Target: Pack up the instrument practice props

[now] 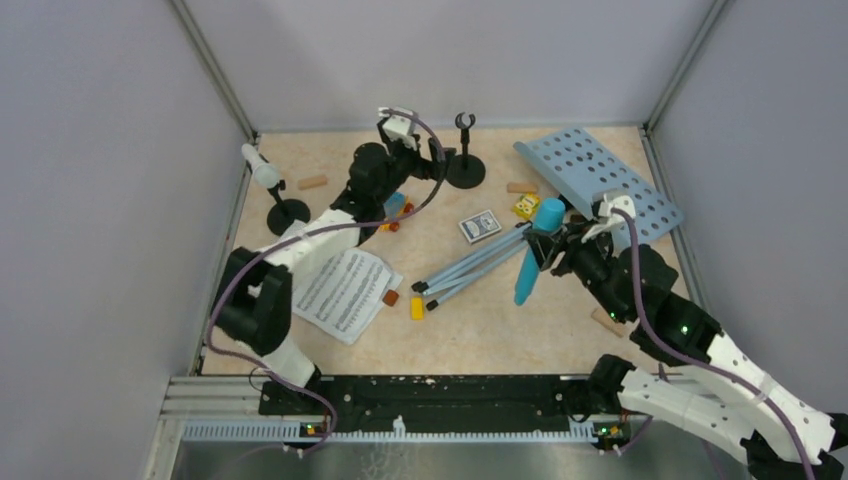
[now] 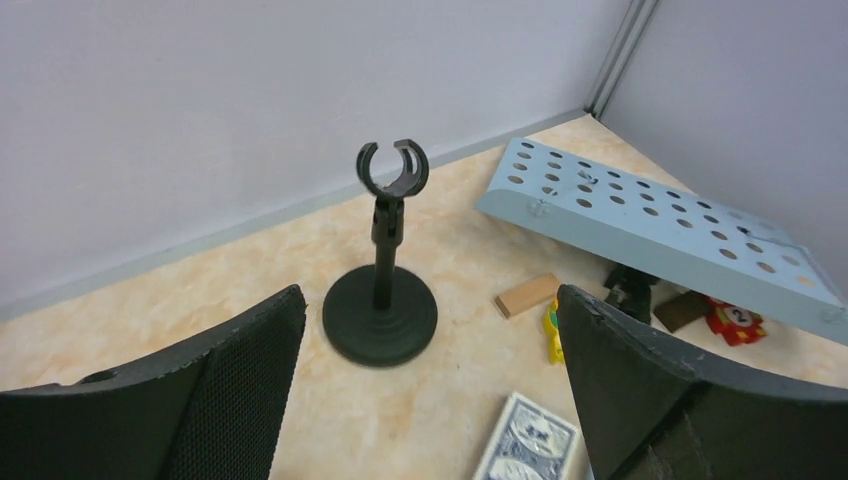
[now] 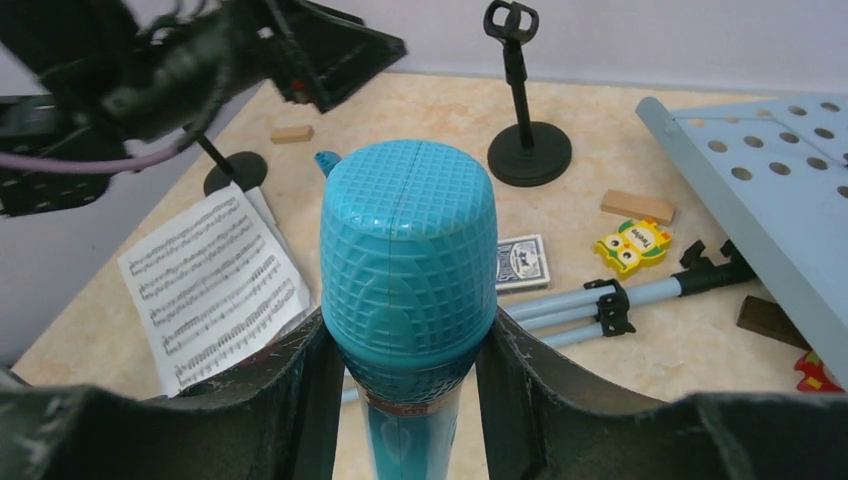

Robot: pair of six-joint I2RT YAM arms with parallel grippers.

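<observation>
My right gripper (image 1: 550,243) is shut on the blue toy microphone (image 1: 529,262), holding it by the neck just under its head (image 3: 408,250), above the tripod legs (image 1: 470,265) of the light-blue perforated music rack (image 1: 600,180), which lies on the table. My left gripper (image 2: 430,340) is open and empty, a little short of an empty black round-based holder (image 2: 381,300), which stands at the back (image 1: 465,165). The white microphone (image 1: 262,170) sits in the second holder (image 1: 288,213) at the left. White sheet-music pages (image 1: 345,290) lie at the front left.
A card deck (image 1: 480,226), a yellow owl toy (image 1: 526,207), the toy car (image 1: 395,212) and small wooden blocks (image 1: 313,182) (image 1: 521,187) (image 1: 605,320) lie scattered. Small yellow and orange pieces (image 1: 417,308) lie by the pages. Grey walls enclose the table.
</observation>
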